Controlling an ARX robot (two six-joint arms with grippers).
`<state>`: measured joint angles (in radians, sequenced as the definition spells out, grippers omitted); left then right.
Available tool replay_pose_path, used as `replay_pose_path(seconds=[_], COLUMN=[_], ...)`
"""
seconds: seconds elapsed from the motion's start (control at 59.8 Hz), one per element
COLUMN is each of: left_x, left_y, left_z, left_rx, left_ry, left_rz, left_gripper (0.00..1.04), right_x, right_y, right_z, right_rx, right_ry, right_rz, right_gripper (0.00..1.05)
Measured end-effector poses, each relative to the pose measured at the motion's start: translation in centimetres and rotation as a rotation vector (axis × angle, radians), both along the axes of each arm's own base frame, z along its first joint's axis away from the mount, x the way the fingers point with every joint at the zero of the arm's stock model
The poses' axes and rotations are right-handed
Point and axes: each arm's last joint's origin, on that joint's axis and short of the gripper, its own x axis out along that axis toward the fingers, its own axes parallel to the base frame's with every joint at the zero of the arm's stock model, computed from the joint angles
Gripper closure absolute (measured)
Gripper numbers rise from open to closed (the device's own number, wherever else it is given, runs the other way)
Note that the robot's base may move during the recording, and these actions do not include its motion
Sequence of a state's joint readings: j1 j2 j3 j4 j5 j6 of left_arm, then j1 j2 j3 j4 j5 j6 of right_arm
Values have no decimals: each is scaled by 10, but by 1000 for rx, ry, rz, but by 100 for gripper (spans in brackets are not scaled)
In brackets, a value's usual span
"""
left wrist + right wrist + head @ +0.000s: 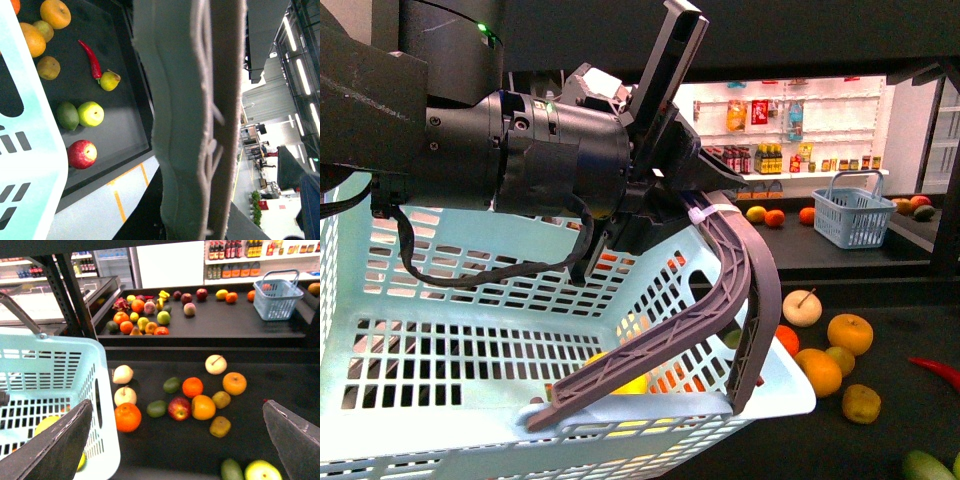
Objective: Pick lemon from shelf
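My left gripper [692, 203] is shut on the grey basket handle [745, 290], which fills the middle of the left wrist view [190, 125]. It holds up a pale blue basket [470, 300] in front of the black shelf [910, 330]. The lemon [625, 384], bright yellow, lies inside the basket, partly hidden by the handle and the slotted wall [46, 424]. My right gripper [175, 450] is open beside the basket, over the shelf's dark tray [280, 390], with nothing between its fingers [55, 445].
Oranges [127, 417], apples [179, 408], pale pears and green fruit lie loose on the tray; a red chilli [91, 59] lies near its edge. A small blue basket [277, 297] stands on the upper tray. Black posts [70, 295] rise beside the basket. White store shelving [790, 130] stands behind.
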<state>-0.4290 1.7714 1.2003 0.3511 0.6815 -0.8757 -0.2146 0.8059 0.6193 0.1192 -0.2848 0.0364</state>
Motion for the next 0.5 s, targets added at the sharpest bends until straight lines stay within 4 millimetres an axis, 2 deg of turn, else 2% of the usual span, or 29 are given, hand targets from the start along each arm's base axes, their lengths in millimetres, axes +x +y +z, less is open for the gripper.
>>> replay_pose_path(seconds=[0.05, 0.1, 0.234, 0.284, 0.318, 0.402, 0.502], left_x=[0, 0, 0, 0, 0, 0, 0], left_y=[0, 0, 0, 0, 0, -1, 0], left_z=[0, 0, 0, 0, 0, 0, 0], left_rx=[0, 0, -1, -1, -1, -2, -2], left_ry=[1, 2, 3, 3, 3, 4, 6], left_rz=[0, 0, 0, 1, 1, -2, 1], left_gripper=[95, 95, 95, 95, 95, 95, 95], right_x=[-16, -38, -75, -82, -85, -84, -83], right_y=[-1, 1, 9, 11, 13, 16, 19], right_z=[-5, -15, -51, -57, -66, -86, -97], right_rx=[-6, -18, -30, -43, -49, -44, -44], right_ry=[-3, -19, -27, -66, -89, -56, -44], right_rz=[-21, -64, -62, -69, -83, -78, -78], right_gripper=[3, 13, 34, 41, 50, 65, 81])
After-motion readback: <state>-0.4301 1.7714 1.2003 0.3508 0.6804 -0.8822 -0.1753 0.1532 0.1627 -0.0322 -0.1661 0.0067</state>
